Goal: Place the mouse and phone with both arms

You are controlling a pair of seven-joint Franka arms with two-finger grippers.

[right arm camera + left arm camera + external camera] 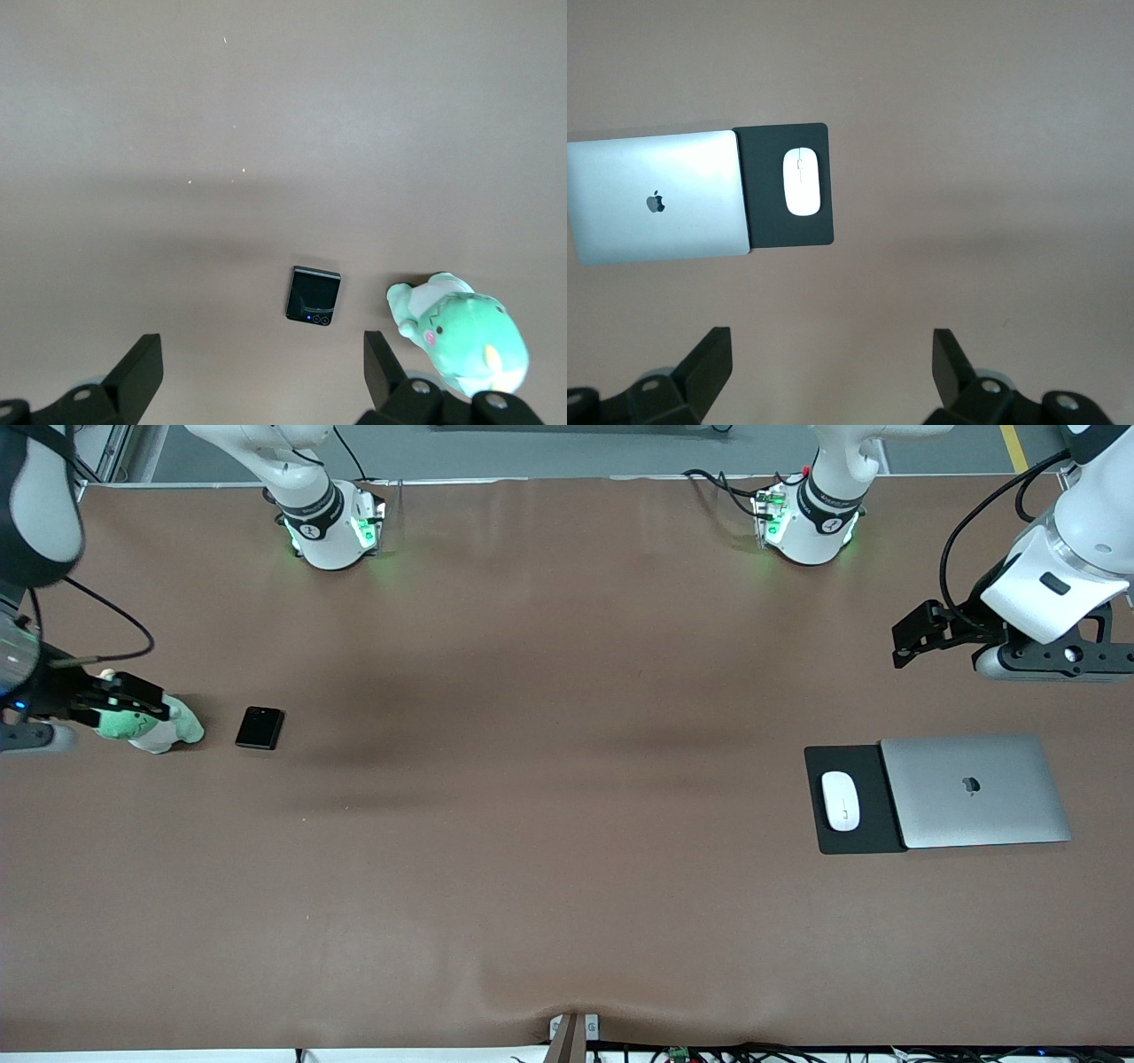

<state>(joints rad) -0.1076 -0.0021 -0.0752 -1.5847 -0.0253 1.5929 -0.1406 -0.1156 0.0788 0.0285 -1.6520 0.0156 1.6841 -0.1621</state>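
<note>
The white mouse lies on a black mouse pad toward the left arm's end of the table. The small black phone lies flat on the table toward the right arm's end. My left gripper hangs open and empty over bare table, clear of the pad and mouse. Open and empty too, my right gripper is up over the plush toy beside the phone, touching neither.
A closed silver laptop lies against the mouse pad's edge, partly over it. A green and white plush toy sits beside the phone, toward the table's end. Brown table surface spans between the two groups.
</note>
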